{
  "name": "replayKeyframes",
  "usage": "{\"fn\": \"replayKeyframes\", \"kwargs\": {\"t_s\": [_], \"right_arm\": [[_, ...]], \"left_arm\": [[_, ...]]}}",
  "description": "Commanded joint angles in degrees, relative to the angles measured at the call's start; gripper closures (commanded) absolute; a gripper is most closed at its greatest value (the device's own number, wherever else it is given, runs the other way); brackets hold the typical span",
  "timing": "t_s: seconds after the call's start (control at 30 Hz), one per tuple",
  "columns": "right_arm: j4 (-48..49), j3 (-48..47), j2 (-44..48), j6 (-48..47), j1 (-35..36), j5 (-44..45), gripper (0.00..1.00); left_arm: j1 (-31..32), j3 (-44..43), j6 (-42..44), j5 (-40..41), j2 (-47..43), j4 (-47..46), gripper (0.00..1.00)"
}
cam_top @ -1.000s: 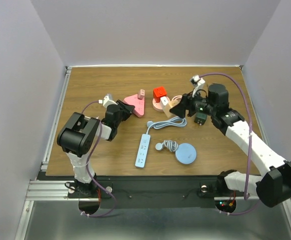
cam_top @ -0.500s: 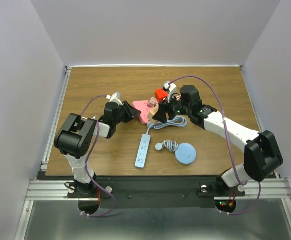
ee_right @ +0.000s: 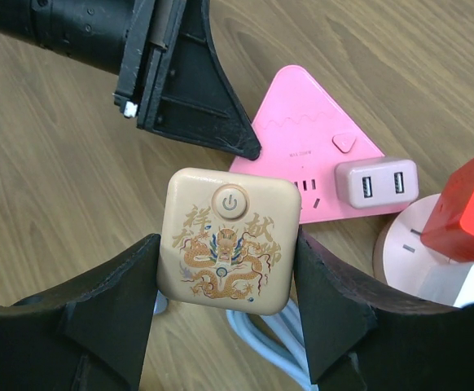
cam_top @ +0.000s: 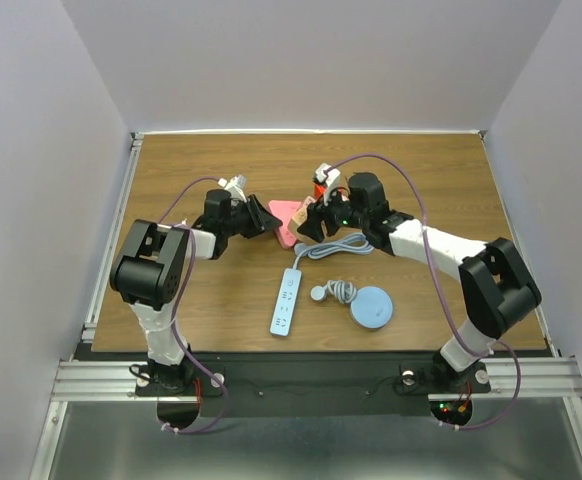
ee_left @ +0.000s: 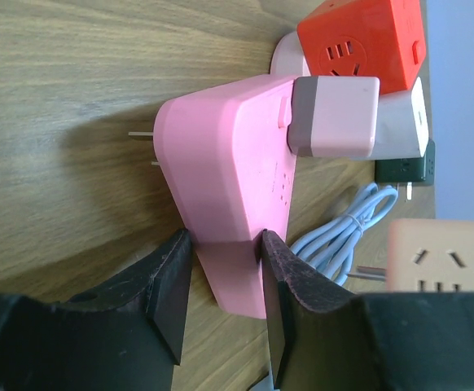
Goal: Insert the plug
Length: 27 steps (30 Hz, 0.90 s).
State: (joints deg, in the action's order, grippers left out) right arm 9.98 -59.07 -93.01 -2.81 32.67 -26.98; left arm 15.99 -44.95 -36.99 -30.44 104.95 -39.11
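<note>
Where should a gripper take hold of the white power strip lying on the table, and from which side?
Probably across the narrow width of the white power strip, near mid-length, coming straight down from above. It lies flat, and its long edges run parallel, which suits two fingers. Its cable leaves the far end, so avoid that.

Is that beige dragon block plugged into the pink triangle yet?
No, the beige dragon block is held between the right fingers, and the pink triangle shows open socket holes beside it.

Pink socket [ee_right: 302, 138], beige plug [ee_right: 225, 240], seemingly gold-patterned
</note>
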Motion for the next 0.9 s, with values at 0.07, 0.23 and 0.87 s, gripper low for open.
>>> {"fn": "replayKeyframes", "kwargs": {"t_s": [0.07, 0.23, 0.87], "right_arm": [[9.6, -3.1, -2.8, -1.7, 0.5, -1.3, 1.0], [12.0, -3.2, -4.5, -1.1, 0.6, -1.8, 1.0], [12.3, -4.8, -9.1, -2.8, 2.1, 1.2, 1.0]], "left_arm": [[-0.3, -3.9, 8.2, 0.3, 2.4, 11.0, 1.0], [-0.4, -5.8, 11.0, 2.4, 3.2, 15.0, 1.0], [-0.5, -6.3, 11.6, 1.7, 4.2, 15.6, 1.0]]}}
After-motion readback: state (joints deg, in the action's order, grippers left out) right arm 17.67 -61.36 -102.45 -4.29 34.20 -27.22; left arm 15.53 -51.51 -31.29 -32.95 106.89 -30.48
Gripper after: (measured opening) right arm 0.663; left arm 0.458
